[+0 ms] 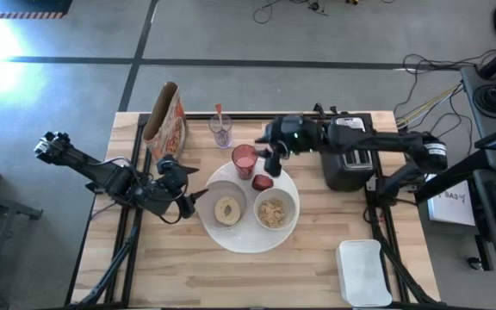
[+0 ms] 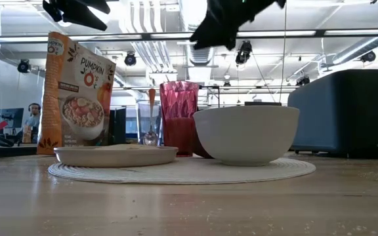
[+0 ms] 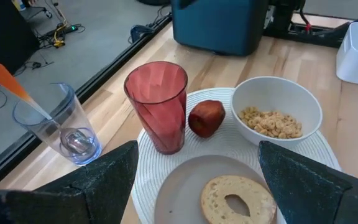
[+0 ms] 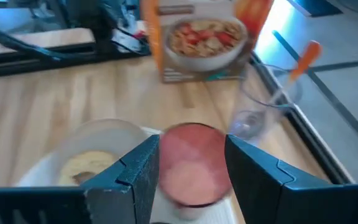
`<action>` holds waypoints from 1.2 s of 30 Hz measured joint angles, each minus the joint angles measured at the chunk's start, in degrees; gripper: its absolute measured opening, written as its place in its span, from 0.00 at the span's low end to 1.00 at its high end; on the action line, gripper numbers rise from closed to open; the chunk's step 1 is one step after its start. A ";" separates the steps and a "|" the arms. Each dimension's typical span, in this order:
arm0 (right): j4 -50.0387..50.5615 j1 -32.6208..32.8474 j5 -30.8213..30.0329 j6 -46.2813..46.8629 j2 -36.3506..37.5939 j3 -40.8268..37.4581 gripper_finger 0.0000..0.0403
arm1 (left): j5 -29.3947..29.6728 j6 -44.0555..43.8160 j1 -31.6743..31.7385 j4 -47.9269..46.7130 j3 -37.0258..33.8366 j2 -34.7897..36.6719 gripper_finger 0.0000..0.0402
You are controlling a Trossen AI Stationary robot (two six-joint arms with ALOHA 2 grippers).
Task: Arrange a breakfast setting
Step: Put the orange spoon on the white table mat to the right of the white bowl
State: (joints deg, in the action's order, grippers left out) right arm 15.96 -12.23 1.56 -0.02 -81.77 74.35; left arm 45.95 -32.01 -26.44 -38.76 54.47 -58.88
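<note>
The right gripper (image 1: 271,163) hovers above the pink tumbler (image 1: 244,159), fingers spread to either side of its rim, gripping nothing. Risk: an off-centre descent could strike the rim and tip the tumbler onto the red apple (image 1: 261,182) just beside it. The tumbler stands upright on the large round white plate (image 1: 246,240), directly beneath the fingers.

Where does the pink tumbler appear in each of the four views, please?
High view: pink tumbler at the white plate's far edge.
Low view: pink tumbler at centre, behind the plate.
Left wrist view: tumbler left of centre.
Right wrist view: tumbler between the fingers.
Shared landmark: orange-handled spoon in a clear glass.
</note>
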 joint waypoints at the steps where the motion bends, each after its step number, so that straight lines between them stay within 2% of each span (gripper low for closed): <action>1: -0.24 -1.36 0.97 -0.46 -0.45 0.14 0.42 | 0.00 -0.01 0.00 0.14 0.08 -0.02 0.78; 7: -4.51 -7.98 3.45 -2.67 -2.29 0.35 0.41 | 0.02 -1.18 0.00 1.48 0.25 -0.19 0.78; 15: -13.23 -13.09 8.39 -4.13 -8.35 0.35 0.41 | 2.17 0.45 0.01 5.54 0.25 -1.08 0.78; 27: -29.19 -16.06 10.97 1.92 -14.49 0.35 0.40 | 2.57 -0.66 0.02 6.32 0.25 -1.08 0.78; 32: -30.58 -16.34 11.01 3.13 -15.83 0.39 0.40 | 2.56 -0.88 0.02 6.41 0.25 -1.08 0.78; 36: -29.72 -16.87 11.01 3.46 -18.24 3.59 0.40 | 2.56 -0.10 0.01 6.40 0.25 -1.08 0.78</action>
State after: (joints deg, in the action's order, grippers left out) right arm -13.76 -29.10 12.57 3.44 -100.01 77.94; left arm 48.51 -32.11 -26.42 -32.36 54.72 -59.96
